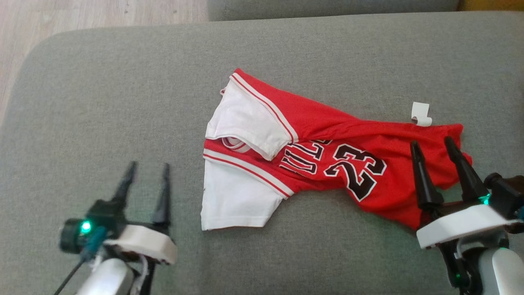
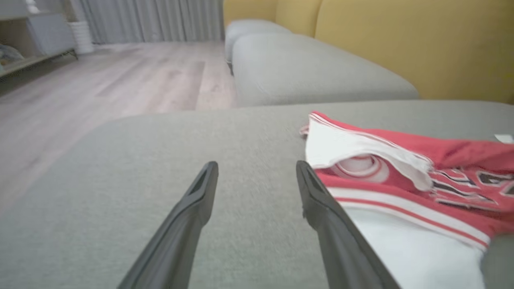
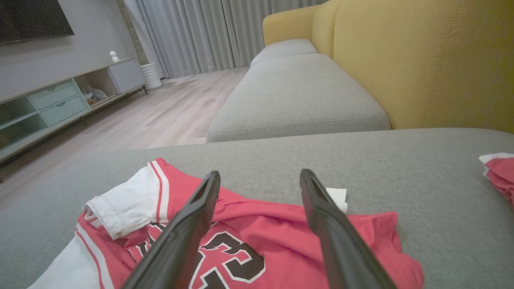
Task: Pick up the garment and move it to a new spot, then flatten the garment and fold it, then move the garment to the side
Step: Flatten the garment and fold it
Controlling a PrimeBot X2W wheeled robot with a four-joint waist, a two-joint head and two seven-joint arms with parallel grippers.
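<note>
Left tool (image 1: 149, 166), jaws apart and empty, hangs over bare grey cushion (image 1: 102, 94) just beside the crumpled red-and-white garment (image 1: 311, 131), which lies mid-cushion; right tool (image 1: 431, 142), likewise spread, hangs above the garment's red end.

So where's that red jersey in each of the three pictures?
Head view: jersey centre to right, on the grey cushion.
Left wrist view: jersey at the right edge.
Right wrist view: jersey along the bottom, behind the right hand.
Shared landmark: its folded white sleeve.
</note>
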